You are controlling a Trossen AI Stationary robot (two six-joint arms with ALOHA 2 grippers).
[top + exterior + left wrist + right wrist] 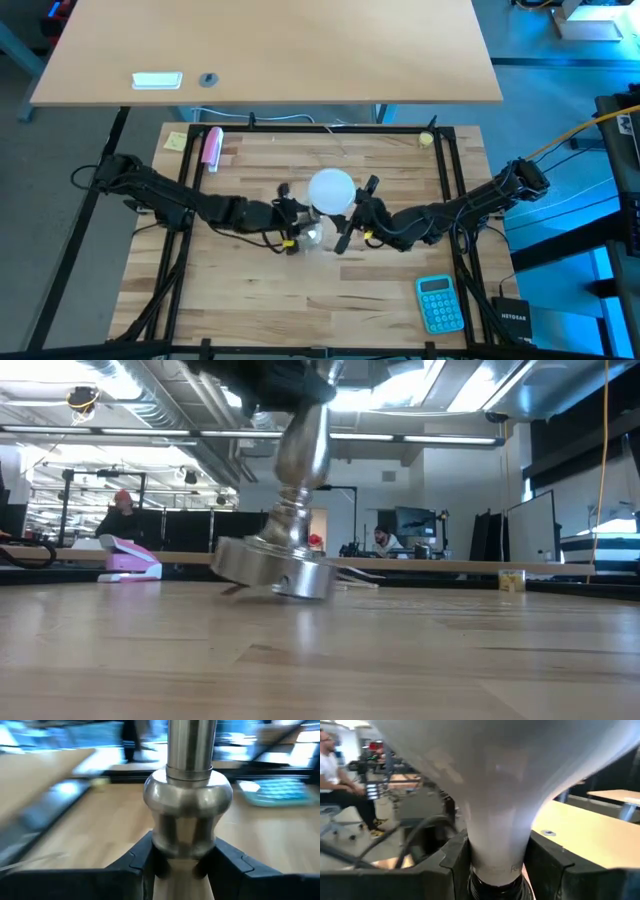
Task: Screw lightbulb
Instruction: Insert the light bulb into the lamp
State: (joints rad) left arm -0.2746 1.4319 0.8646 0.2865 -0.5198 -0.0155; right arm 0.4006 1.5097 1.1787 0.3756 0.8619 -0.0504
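I count one bulb (331,189), one lamp stand (281,565), one calculator (440,304), one stapler (212,146), two arms.

My lightbulb (331,190) is a white frosted globe near the table's middle, its narrow neck (495,845) clamped in my right claw (352,218).

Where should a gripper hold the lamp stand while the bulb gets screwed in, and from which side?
Hold the lamp stand on its narrow stem just under the round knob, coming in level from the side. The knob's bulge likely stops fingers sliding upward. The left gripper is closed there now. The right gripper holds the lightbulb by its narrow neck. The base looks slightly tilted in the low view.
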